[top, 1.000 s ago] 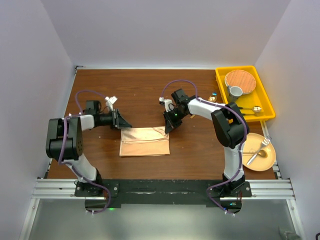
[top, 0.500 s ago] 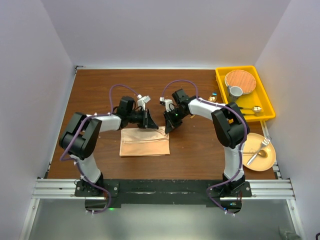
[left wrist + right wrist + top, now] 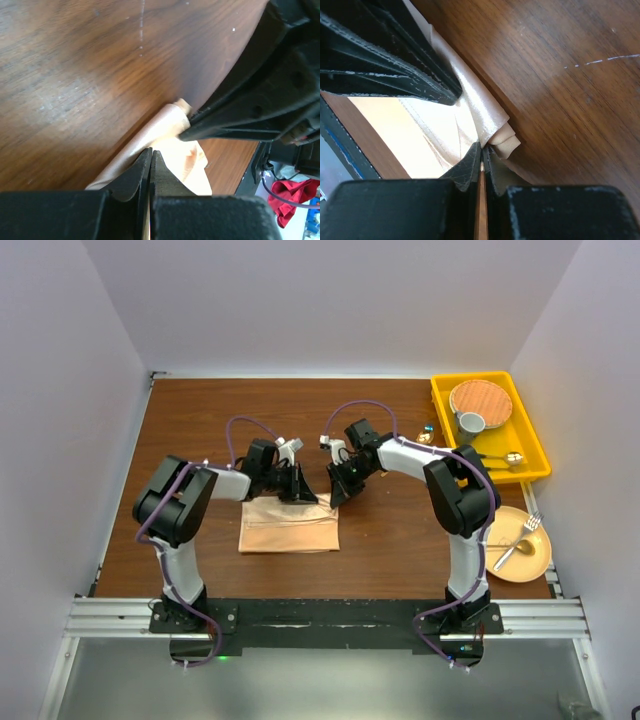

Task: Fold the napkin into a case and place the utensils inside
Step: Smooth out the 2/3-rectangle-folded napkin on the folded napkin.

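Mid-fold, we have our left gripper (image 3: pixel 301 492) and right gripper (image 3: pixel 336 492) both clamped tight on the napkin (image 3: pixel 288 528) at its far edge, which next needs lifting over evenly.

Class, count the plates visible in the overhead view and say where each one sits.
2. A wood-toned plate lies in the yellow bin at far right; a yellow plate sits nearer the camera, below the bin, holding cutlery. None appears hidden.

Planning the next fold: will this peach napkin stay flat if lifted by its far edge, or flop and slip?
Probably floppy: the napkin bunches into soft folds at its corner. Its satin sheen suggests layers may slide apart.
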Controlling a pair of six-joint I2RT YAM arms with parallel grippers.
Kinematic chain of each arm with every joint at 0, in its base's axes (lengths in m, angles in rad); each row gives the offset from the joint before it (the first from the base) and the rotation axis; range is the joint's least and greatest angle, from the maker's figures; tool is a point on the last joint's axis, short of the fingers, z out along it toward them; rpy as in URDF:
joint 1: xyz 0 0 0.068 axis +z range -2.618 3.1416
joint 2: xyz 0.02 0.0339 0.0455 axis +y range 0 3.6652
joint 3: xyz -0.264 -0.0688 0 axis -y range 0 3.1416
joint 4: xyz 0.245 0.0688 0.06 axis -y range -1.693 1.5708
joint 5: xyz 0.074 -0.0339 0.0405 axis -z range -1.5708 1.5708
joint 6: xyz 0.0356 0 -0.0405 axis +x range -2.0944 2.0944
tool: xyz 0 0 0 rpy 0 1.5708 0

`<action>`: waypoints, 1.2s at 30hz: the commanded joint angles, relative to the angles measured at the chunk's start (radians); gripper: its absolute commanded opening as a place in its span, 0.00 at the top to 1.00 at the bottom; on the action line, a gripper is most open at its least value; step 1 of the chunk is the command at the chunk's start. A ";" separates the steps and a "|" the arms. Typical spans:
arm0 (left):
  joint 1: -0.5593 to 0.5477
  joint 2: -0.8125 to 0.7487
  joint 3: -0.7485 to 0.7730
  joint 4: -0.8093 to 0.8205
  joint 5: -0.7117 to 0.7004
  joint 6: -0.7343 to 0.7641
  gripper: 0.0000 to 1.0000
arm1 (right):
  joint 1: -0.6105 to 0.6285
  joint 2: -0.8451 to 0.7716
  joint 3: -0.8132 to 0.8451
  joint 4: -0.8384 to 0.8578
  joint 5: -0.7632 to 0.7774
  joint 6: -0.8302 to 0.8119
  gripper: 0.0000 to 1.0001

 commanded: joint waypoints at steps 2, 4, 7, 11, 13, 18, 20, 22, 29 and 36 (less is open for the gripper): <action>-0.006 0.026 0.024 0.021 -0.030 -0.022 1.00 | 0.001 -0.050 0.012 -0.034 -0.016 -0.040 0.94; -0.004 0.034 0.020 0.014 -0.037 -0.028 1.00 | 0.003 -0.049 0.026 -0.048 -0.019 -0.032 0.91; -0.004 0.035 0.017 0.006 -0.044 -0.028 1.00 | -0.002 -0.049 0.058 -0.097 -0.033 -0.015 0.75; -0.004 0.035 0.016 0.008 -0.044 -0.028 1.00 | -0.002 -0.072 0.064 -0.136 -0.056 0.051 0.71; -0.004 0.034 0.016 0.008 -0.042 -0.025 1.00 | -0.004 -0.069 0.055 -0.143 -0.065 0.075 0.71; -0.004 0.035 0.013 0.008 -0.044 -0.024 1.00 | -0.002 -0.044 0.039 -0.128 -0.073 0.120 0.73; -0.004 0.034 0.011 0.008 -0.048 -0.022 1.00 | -0.002 -0.041 0.036 -0.120 -0.083 0.123 0.77; -0.004 0.035 0.010 0.008 -0.048 -0.021 1.00 | -0.002 -0.043 0.030 -0.108 -0.091 0.124 0.84; -0.004 0.040 0.010 0.001 -0.059 -0.025 1.00 | 0.007 -0.009 -0.020 -0.090 -0.088 0.075 1.00; 0.000 -0.029 -0.021 0.141 0.045 -0.048 0.93 | 0.013 0.025 -0.033 -0.070 -0.018 0.039 1.00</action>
